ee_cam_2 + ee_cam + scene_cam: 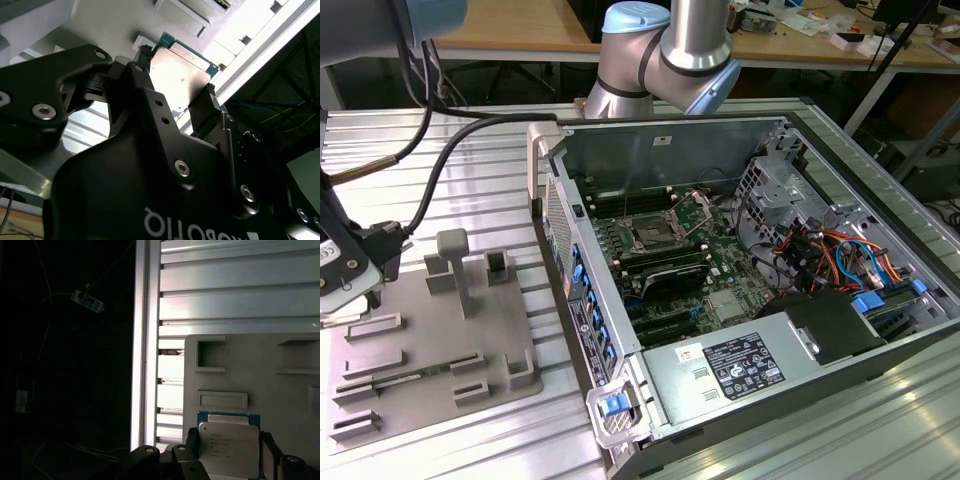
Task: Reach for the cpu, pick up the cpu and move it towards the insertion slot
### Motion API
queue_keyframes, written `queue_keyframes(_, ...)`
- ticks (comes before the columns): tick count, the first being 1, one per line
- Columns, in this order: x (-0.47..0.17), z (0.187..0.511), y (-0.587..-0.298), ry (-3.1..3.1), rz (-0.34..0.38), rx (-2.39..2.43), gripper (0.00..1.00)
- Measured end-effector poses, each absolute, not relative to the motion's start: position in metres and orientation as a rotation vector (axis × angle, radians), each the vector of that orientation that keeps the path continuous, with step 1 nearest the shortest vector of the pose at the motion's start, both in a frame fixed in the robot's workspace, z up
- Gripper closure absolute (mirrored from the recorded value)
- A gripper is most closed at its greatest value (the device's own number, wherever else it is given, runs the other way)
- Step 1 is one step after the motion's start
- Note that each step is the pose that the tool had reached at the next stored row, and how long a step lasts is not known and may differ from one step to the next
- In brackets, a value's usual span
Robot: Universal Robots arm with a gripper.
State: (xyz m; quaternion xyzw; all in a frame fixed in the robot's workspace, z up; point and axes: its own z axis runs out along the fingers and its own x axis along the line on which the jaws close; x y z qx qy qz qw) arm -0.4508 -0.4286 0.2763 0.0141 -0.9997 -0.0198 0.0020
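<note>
Silvery square cpu (229, 447), metal top facing the hand (177, 75), lies flat over the gray plate (260, 370), its opposite edges clamped between the fingers.

Exterior view high and off the arm, angled down over ribbed aluminium table (490, 180), flat gray plastic fixture plate (420, 310) at 8 o'clock, both wrist views riding close behind black gripper (177, 75), sharing small square silvery cpu (182, 82) it clamps and that plate.
</note>
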Motion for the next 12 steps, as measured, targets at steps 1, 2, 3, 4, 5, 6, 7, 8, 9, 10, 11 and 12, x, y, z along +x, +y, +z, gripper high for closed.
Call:
queue_keyframes(1,-0.4508,0.2767,-0.4287,-3.137,-0.062,0.044,0.45)
queue_keyframes(2,-0.4508,0.277,-0.4287,-3.137,-0.062,0.044,0.45)
queue_keyframes(3,-0.4508,0.2773,-0.4287,-3.137,-0.062,0.044,0.45)
queue_keyframes(4,-0.4509,0.2777,-0.4286,-3.137,-0.062,0.044,0.45)
queue_keyframes(5,-0.4508,0.278,-0.4287,-3.137,-0.062,0.044,0.45)
queue_keyframes(6,-0.4508,0.2783,-0.4287,-3.137,-0.062,0.044,0.45)
queue_keyframes(7,-0.4508,0.2789,-0.4287,-3.137,-0.062,0.044,0.45)
queue_keyframes(8,-0.4509,0.2792,-0.4286,-3.137,-0.062,0.044,0.45)
queue_keyframes(9,-0.4508,0.2795,-0.4287,-3.137,-0.062,0.044,0.45)
queue_keyframes(10,-0.4508,0.2799,-0.4287,-3.137,-0.062,0.044,0.45)
queue_keyframes(11,-0.4509,0.2802,-0.4287,-3.137,-0.062,0.044,0.45)
queue_keyframes(12,-0.4508,0.2805,-0.4287,-3.137,-0.062,0.044,0.45)
